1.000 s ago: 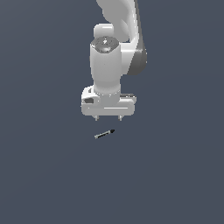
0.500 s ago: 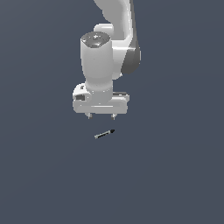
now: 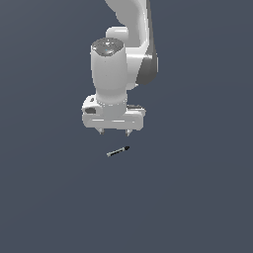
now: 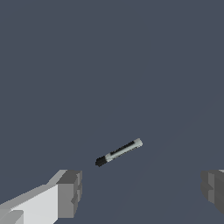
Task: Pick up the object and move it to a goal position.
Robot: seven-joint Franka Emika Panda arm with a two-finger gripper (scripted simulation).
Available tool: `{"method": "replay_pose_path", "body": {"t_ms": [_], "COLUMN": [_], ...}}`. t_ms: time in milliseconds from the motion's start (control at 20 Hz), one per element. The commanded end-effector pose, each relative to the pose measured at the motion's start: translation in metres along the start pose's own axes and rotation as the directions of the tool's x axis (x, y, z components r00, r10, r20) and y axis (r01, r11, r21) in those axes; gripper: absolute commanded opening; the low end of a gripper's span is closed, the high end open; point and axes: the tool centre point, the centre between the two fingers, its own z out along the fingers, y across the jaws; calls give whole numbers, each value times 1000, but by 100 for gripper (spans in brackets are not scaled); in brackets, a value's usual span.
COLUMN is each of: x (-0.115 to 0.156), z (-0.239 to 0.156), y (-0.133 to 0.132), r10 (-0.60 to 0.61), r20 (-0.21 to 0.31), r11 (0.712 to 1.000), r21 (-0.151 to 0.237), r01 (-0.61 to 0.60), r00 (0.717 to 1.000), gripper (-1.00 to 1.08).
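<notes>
Currently, frame notes as follows.

Arm: a white Franka arm (image 3: 129, 44) enters from the top edge of the exterior view, with a dark grey joint band on the exterior view's right side of the wrist.

Gripper: the gripper (image 3: 114, 132) points straight down, its white body wide and flat, with two short fingertips showing below it.

Gripper state: released; the two fingers (image 4: 70, 194) sit far apart at opposite sides of the wrist view, with bare floor between them and nothing held.

Object: the pen-like stick (image 3: 118, 151) lies flat on the floor, slightly tilted in the exterior view, so that its dark end is higher and toward the exterior view's right.

Object colouring: in the wrist view the stick (image 4: 119, 152) shows a light grey barrel with a dark strip along it and a black tip at one end.

Object vs gripper: the stick is below the fingertips in the exterior view, near but not touching; a clear gap of floor separates them. It sits roughly between the two fingers' lines, closer to the one on the exterior view's right.

Floor: a plain, uniform dark blue-grey surface (image 3: 197, 197) with no markings visible.

Goal position: no marker can be made out in either view.
</notes>
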Motion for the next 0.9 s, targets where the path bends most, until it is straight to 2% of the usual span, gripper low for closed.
{"method": "replay_pose_path", "body": {"t_ms": [0, 450, 650, 850], "x": [-1, -6, -9, -13], "z": [4, 28, 44, 60], "y": [-1, -3, -4, -5], "r10": [26, 195, 303, 410], "r20": [3, 21, 33, 44], "r11": [1000, 981, 953, 912], "r21": [2, 7, 6, 1], "r01": [-26, -195, -303, -410], "r00": [1000, 981, 953, 911], "gripper": [100, 100, 100, 100]}}
